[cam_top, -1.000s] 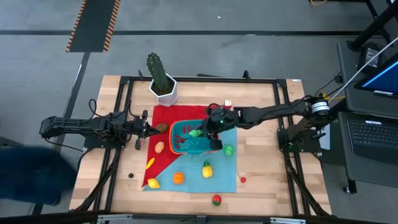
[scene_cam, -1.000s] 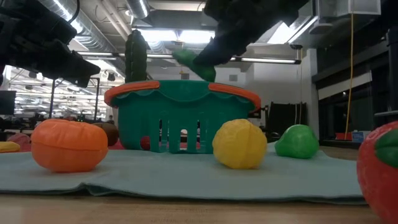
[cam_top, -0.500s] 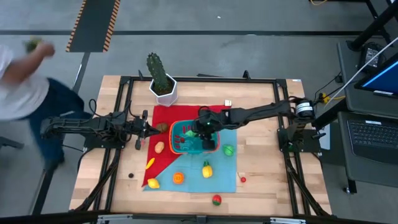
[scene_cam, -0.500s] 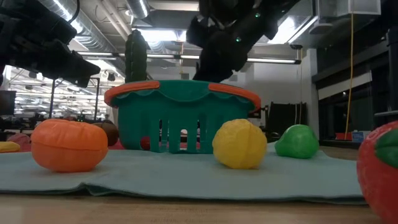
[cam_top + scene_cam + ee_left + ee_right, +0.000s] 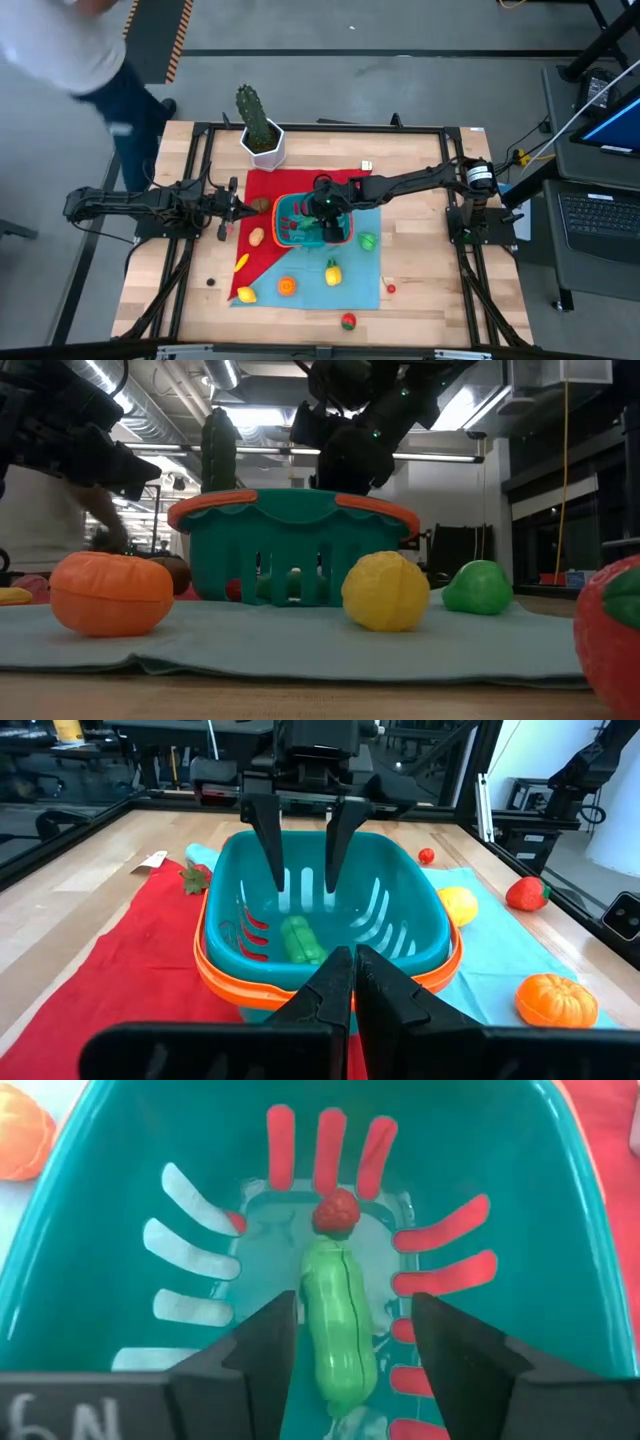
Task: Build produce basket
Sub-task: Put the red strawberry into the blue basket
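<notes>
From above we see the teal basket [image 5: 303,222] sitting on the red and light blue cloths [image 5: 300,262] in the middle of the wooden table [image 5: 420,170], with the right gripper [image 5: 325,212] reaching over its inside and the left gripper [image 5: 232,207] waiting just beside the basket's left end, near a brown piece. The right wrist view lets us look down into the basket: there a green pea pod [image 5: 338,1324] lies flat on the floor with a small red berry [image 5: 336,1211] touching its far end, and the right gripper's two dark fingers [image 5: 262,1342] stand spread on either side of the pod, touching nothing, so the pod lies released. The left wrist view confirms this from the opposite side, showing those parted fingers hanging down inside the basket above the pod, while the left gripper's own fingers [image 5: 332,982] are pressed together in front of the orange rim, holding nothing. From table height the basket walls hide the pod; what we do get there is the orange tangerine [image 5: 111,593], the yellow pineapple and a green piece [image 5: 480,587] resting on the cloth and a red strawberry [image 5: 610,632] on the bare wood around the basket, and the cactus [image 5: 219,451] rising behind it. The high view adds the pieces lying toward the near table edge, including a yellow banana [image 5: 241,263], and a person [image 5: 95,60] passing the table's far left corner.
</notes>
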